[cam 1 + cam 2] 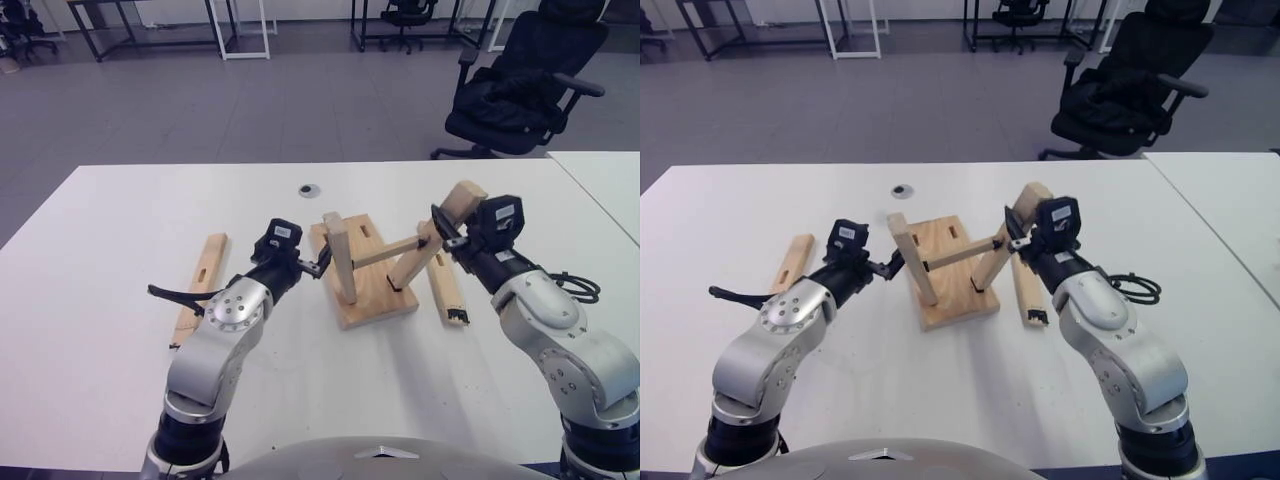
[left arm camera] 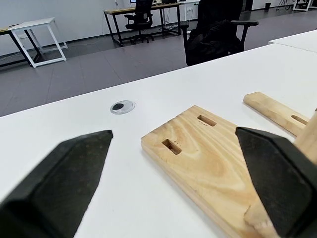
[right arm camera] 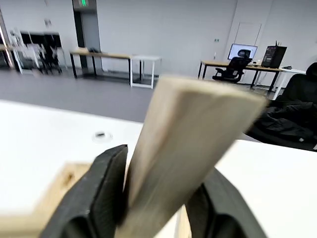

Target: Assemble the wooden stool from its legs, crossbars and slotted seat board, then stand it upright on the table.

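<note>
Two legs are standing in the seat board (image 1: 378, 300), which is lying flat mid-counter (image 1: 100, 300): an upright leg (image 1: 341, 258) and a tilted leg (image 1: 435, 245), with a crossbar (image 1: 385, 252) joining them. Head view: the right tool (image 1: 447, 232) is letting go of the tilted leg up high, and the left tool (image 1: 320, 265) is hanging just beside the upright leg. A left spare leg (image 1: 203, 275) and a right spare leg (image 1: 445, 290) are lying flat on either side.

Left wrist view is adding detail: that tool's fingers are spread wide open over the board's empty slots (image 2: 171, 145).

Right wrist view: both pads (image 3: 99, 193) are opening around the tilted leg.
</note>
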Tool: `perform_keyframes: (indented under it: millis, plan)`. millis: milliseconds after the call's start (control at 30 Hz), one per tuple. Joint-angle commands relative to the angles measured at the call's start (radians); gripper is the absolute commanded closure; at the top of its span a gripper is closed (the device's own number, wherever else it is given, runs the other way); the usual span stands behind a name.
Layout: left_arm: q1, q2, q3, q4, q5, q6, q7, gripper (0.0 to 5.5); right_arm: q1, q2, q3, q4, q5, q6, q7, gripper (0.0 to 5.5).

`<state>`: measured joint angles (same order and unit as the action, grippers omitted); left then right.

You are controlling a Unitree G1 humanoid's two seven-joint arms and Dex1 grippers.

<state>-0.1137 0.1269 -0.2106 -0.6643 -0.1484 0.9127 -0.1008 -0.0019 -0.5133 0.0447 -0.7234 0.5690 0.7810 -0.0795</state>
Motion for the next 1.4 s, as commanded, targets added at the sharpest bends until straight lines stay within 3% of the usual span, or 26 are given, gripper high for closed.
perform_keyframes:
  millis: [33, 233, 333, 533, 633, 733, 867, 967, 1067, 1233, 1333, 1400]
  plan:
    - [-0.064, -0.081, -0.053, 0.020, -0.001, 0.026, 0.032, 0.92, -0.014, 0.007, 0.056, 0.014, 0.001, 0.027, 0.098, 2.93]
    - [-0.089, -0.150, -0.010, 0.062, 0.029, 0.022, 0.108, 0.92, -0.027, 0.037, 0.043, 0.012, -0.011, -0.044, 0.210, 2.27]
    - [-0.044, -0.059, 0.037, 0.063, 0.044, 0.001, 0.076, 0.92, -0.028, 0.059, -0.071, 0.063, 0.014, -0.068, 0.225, 2.27]
    - [0.097, 0.098, 0.163, -0.021, 0.009, -0.029, -0.044, 0.92, 0.095, -0.030, -0.186, 0.020, 0.128, -0.227, 0.558, 2.27]
    - [0.212, 0.168, 0.126, -0.029, 0.046, -0.025, -0.064, 0.92, 0.191, -0.140, -0.222, 0.089, 0.114, -0.268, 0.759, 2.27]
    - [0.259, 0.277, 0.062, 0.031, 0.129, -0.040, -0.069, 0.92, 0.230, -0.231, -0.167, 0.267, -0.048, -0.357, 0.855, 2.27]
    - [0.238, 0.338, 0.013, 0.118, 0.154, -0.073, -0.120, 0.92, 0.076, -0.162, 0.026, 0.575, -0.332, -0.538, 0.811, 2.27]
    - [0.111, 0.301, -0.043, 0.419, 0.157, -0.270, -0.199, 0.92, -0.074, -0.065, 0.207, 0.818, -0.574, -0.686, 0.727, 2.27]
    - [-0.046, 0.256, -0.064, 0.686, 0.167, -0.444, -0.257, 0.92, -0.095, -0.030, 0.317, 0.832, -0.656, -0.735, 0.764, 2.27]
    - [-0.106, 0.202, 0.007, 0.814, 0.136, -0.551, -0.257, 0.92, -0.083, 0.031, 0.262, 0.747, -0.691, -0.639, 0.622, 2.27]
    - [0.006, 0.242, 0.118, 0.598, 0.136, -0.480, -0.202, 0.92, 0.003, 0.067, 0.118, 0.528, -0.627, -0.501, 0.527, 2.27]
    - [0.087, 0.199, 0.259, 0.336, 0.085, -0.433, -0.129, 0.92, 0.102, 0.161, -0.038, 0.289, -0.380, -0.370, 0.495, 2.27]
